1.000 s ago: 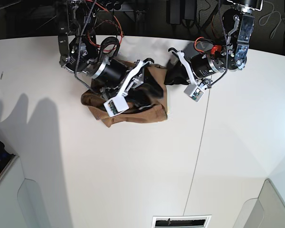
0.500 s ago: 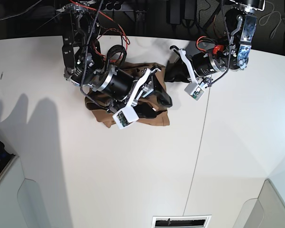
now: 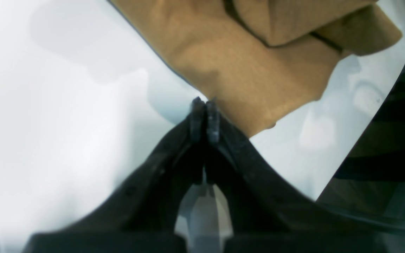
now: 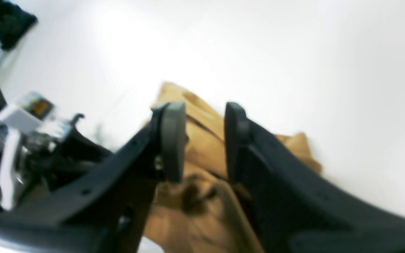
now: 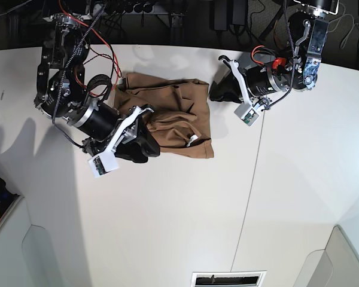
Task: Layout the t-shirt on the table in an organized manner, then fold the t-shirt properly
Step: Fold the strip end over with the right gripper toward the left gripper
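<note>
The tan-brown t-shirt (image 5: 167,113) lies crumpled but partly spread at the far middle of the white table (image 5: 167,209), its white tag (image 5: 192,139) showing near its front right. My right gripper (image 5: 146,146) is open at the shirt's front left edge. In the right wrist view the shirt (image 4: 202,140) shows through the gap between the fingers of that gripper (image 4: 199,140). My left gripper (image 5: 218,92) is shut beside the shirt's far right corner. In the left wrist view its tips (image 3: 204,105) meet at the shirt's edge (image 3: 251,70), with no cloth seen between them.
A thin dark seam (image 5: 251,179) runs across the table right of the shirt. Cables and dark equipment (image 5: 227,15) sit beyond the table's far edge. A grey unit (image 5: 347,257) stands at the front right and a vent (image 5: 227,278) at the front edge.
My right arm has swung left and toward the front, off the top of the shirt. The shirt still lies crumpled. My left arm has hardly moved.
</note>
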Robot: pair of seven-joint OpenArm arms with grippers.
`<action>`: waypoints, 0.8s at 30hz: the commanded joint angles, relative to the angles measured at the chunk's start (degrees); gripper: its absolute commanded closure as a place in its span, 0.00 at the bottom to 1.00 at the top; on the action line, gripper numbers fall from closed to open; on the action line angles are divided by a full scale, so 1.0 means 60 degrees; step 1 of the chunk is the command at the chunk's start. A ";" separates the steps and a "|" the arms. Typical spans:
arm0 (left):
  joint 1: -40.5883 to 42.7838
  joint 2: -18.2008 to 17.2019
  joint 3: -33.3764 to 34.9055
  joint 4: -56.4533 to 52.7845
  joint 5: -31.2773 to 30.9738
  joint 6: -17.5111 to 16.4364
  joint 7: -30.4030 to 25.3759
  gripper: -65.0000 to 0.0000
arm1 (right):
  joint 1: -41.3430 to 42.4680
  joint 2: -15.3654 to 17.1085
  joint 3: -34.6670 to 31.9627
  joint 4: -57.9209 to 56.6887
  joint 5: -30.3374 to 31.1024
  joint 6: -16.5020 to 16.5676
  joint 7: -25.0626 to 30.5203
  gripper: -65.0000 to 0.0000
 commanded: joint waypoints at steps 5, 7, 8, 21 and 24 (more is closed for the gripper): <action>-0.0084 -0.0073 -0.0022 0.0175 -0.0098 -0.0079 -0.0106 1.00 | -0.0506 0.0419 -0.0011 0.0087 0.0109 0.0051 0.0310 0.72; -0.0080 -0.0069 -0.0022 0.0175 -0.0102 -0.0079 -0.0106 1.00 | -0.0801 0.0419 -0.0153 -0.0004 0.0131 0.0051 0.0372 0.72; -0.0084 -0.0069 -0.0022 0.0175 -0.0102 -0.0079 -0.0106 1.00 | -0.0918 0.0419 -0.0291 -0.0047 0.0182 0.0051 0.0372 0.72; -0.0084 -0.0076 -0.0022 0.0171 -0.0095 -0.0079 -0.0102 1.00 | -0.1217 0.0390 -0.3002 -0.0018 0.0816 0.0058 0.0346 0.72; -0.0084 -0.0076 -0.0025 0.0171 -0.0098 -0.0079 -0.0102 1.00 | -0.1213 0.0299 -0.3038 0.0142 0.0805 0.0055 0.0525 0.72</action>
